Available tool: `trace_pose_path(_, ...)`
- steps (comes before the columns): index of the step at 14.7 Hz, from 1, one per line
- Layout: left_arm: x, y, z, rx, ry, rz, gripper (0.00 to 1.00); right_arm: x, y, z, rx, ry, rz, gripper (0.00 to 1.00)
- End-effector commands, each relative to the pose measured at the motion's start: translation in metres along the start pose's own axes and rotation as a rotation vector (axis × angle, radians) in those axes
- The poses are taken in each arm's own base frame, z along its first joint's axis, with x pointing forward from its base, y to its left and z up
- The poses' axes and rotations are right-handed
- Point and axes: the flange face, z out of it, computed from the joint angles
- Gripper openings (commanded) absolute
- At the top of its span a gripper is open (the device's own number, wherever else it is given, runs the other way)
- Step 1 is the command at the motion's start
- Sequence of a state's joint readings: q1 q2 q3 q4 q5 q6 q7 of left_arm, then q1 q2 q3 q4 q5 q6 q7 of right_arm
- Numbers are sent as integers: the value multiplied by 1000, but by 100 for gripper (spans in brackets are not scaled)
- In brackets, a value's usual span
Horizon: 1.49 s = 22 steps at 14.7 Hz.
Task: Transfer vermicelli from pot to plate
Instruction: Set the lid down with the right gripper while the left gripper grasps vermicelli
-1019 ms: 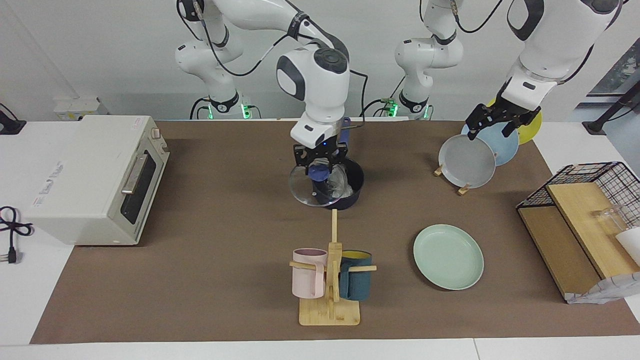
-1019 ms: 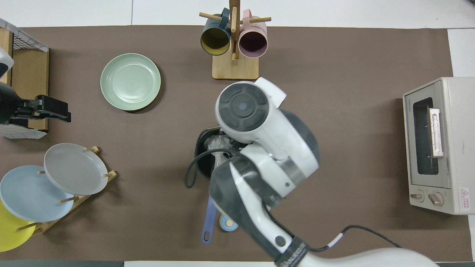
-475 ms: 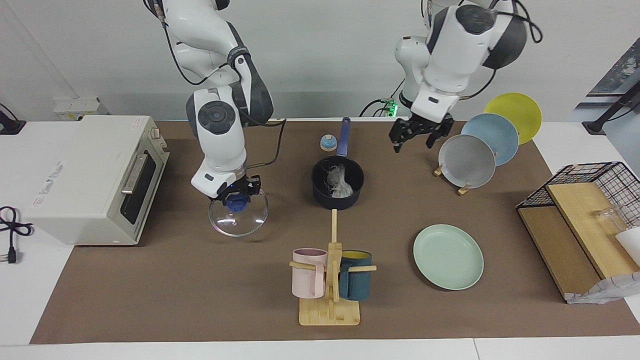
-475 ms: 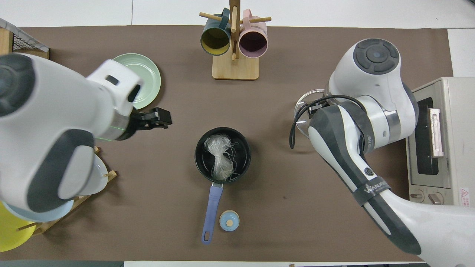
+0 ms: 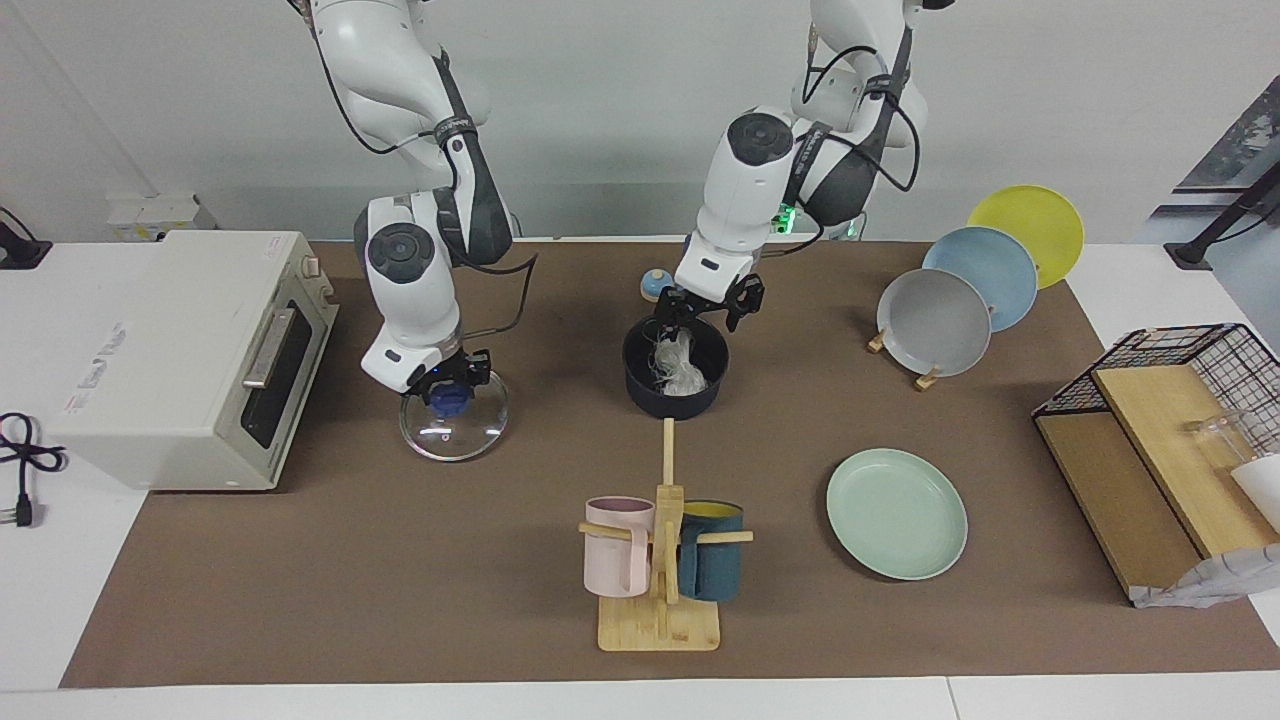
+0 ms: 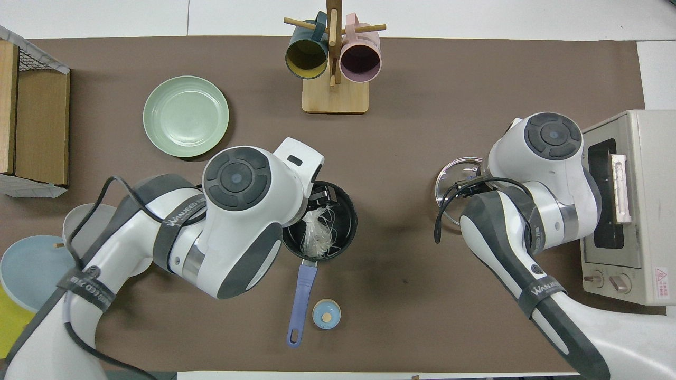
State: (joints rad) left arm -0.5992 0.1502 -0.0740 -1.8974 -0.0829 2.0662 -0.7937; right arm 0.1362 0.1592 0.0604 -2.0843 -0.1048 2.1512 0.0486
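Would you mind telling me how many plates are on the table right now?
4. The mint-green plate lies flat on the mat, toward the left arm's end. The grey plate, light blue plate and yellow plate stand on edge together in a wooden rack, nearer the robots.

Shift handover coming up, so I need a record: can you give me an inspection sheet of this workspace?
Surface: brown table mat.
Job's things: white vermicelli in dark navy pot, lid off; mint-green plate bare.
Clutter: glass lid, mug rack, plate rack, small blue bell.
Grippers: left gripper open over the pot; right gripper shut on the lid's blue knob.
Cables: black plug lead beside the toaster oven.
Surroundings: wire basket shelf.
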Motion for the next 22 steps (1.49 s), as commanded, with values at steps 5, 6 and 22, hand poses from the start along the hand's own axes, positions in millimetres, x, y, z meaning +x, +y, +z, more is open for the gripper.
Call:
trace_pose_path(5,-17,12,57,11,-22,-10,100,-16,13,-1,11,69,-10,100)
trace_pose_path(6,-20,16,66,15,-28,-6,100,-13,14,-10,10,64,-9,100)
trace_pose_path(22,-25,13,73,57,-64,93,0,-23,69,-262,47,-24,112,100)
